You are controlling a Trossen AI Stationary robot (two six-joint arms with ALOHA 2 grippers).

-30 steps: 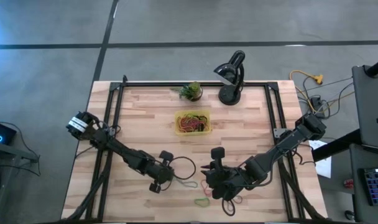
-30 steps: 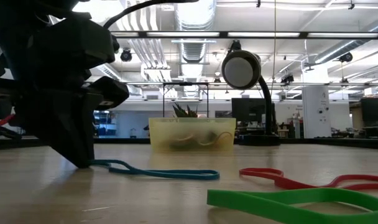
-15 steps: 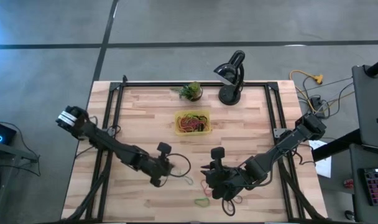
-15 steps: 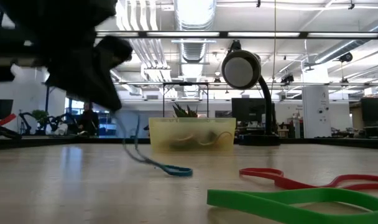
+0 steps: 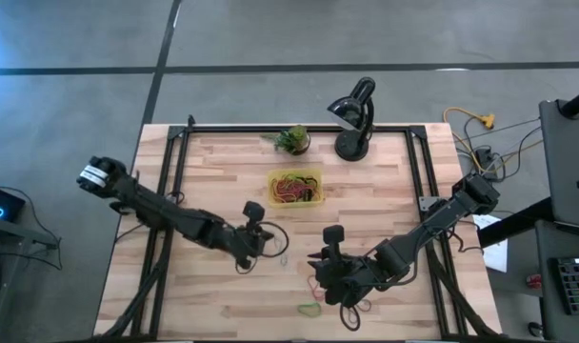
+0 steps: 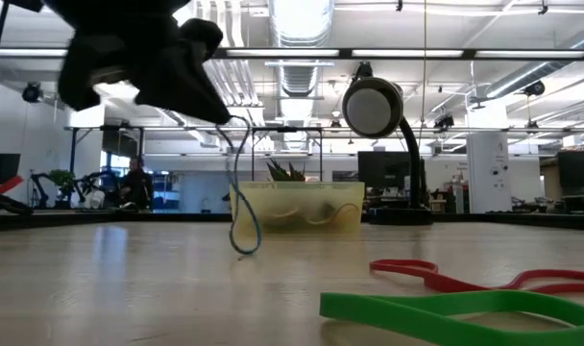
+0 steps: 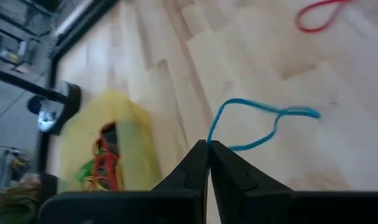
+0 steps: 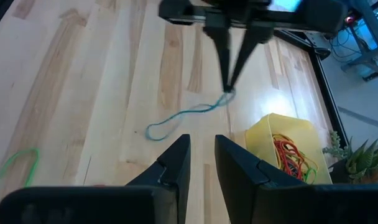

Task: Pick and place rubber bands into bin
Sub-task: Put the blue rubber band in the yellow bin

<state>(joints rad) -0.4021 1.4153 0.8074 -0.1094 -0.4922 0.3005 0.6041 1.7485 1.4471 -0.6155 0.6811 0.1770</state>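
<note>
My left hand (image 7: 207, 149) is pinched fully shut on the blue rubber band (image 7: 257, 127), holding it by one end; the rest of the loop hangs down, its long axis approx. vertical, lower end near the surface (image 5: 223, 181) but I cannot tell if it touches. The yellow bin (image 5: 294, 188) lies further toward the back of the surface from this hand and a little to my right, near but not under it, so the coming move is, I think, a short carry in that direction until the band hangs over the bin's rim, then release. The bin already has red, green and other bands inside. Left arm is clearly the nearer one to the bin. My right hand (image 8: 201, 155) waits high over the front part of the surface, fingers a bit apart w/ nothing between them. Not yet picked: a green rubber band (image 5: 309, 309) near the front edge and a red rubber band (image 6: 446, 277), both close to the right hand.
</note>
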